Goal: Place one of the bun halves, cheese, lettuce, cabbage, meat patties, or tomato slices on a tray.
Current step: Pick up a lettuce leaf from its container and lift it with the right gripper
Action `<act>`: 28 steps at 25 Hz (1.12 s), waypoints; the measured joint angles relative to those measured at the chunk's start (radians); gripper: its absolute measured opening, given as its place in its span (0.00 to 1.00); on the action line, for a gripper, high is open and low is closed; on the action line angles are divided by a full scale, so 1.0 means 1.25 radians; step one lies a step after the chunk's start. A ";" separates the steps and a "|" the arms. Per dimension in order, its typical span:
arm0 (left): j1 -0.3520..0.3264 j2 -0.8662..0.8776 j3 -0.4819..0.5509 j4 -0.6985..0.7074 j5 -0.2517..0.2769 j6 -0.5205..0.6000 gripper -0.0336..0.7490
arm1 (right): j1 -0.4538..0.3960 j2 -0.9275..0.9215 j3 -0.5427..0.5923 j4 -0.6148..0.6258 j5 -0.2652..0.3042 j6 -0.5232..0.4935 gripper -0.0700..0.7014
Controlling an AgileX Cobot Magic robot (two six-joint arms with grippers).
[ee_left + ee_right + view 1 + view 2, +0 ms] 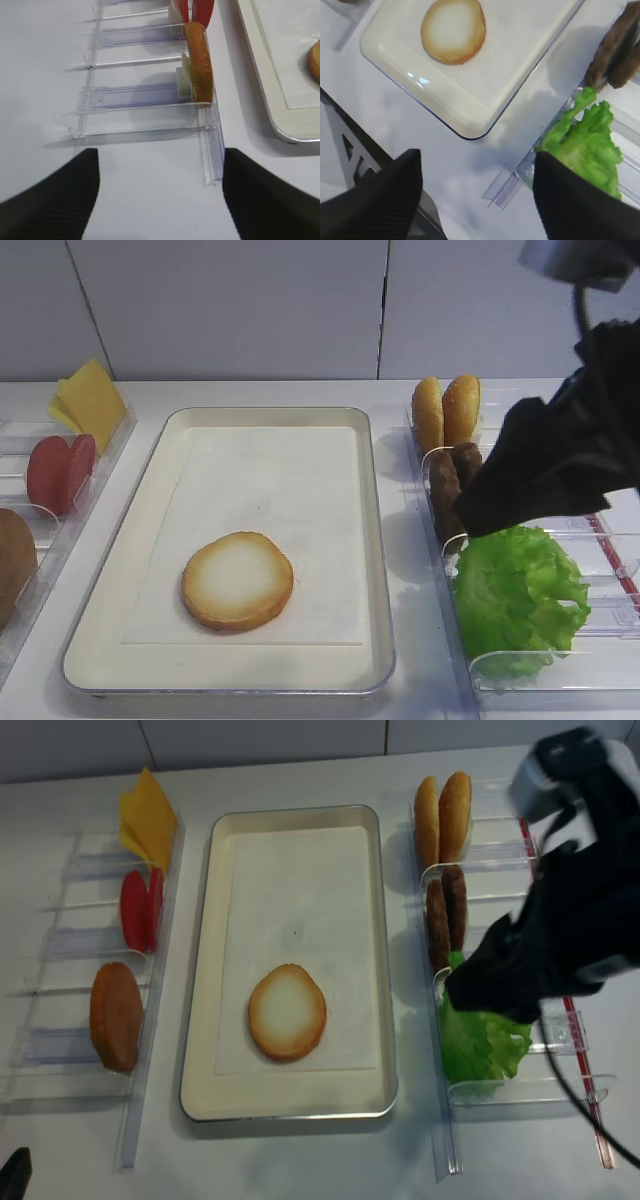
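Tray [370, 540] paper bare behind bun half [237, 580].

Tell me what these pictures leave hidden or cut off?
- Right gripper: visible in both high views; the wrist view shows it open.
- Left gripper: absent from the high view; only its tip shows in the realsense view.
- Lettuce: its top hidden under the arm in the realsense view.
- Patties: partly behind the arm in the high view.
- Bun on the tray: cut off by the left wrist view's edge.

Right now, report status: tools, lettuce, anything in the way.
Right tool open, empty, above lettuce. Left tool open, empty, by left bins. Lettuce in its bin, untouched. One bun half on tray; nothing blocking.
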 joint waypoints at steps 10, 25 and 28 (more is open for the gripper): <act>0.000 0.000 0.000 0.000 0.000 0.000 0.71 | 0.094 0.113 -0.011 -0.217 -0.069 0.219 0.74; 0.000 0.000 0.000 0.000 0.000 0.000 0.71 | 0.094 0.226 -0.011 -0.219 -0.093 0.253 0.59; 0.000 0.000 0.000 0.000 0.000 0.000 0.71 | 0.094 0.226 -0.011 -0.219 -0.095 0.255 0.52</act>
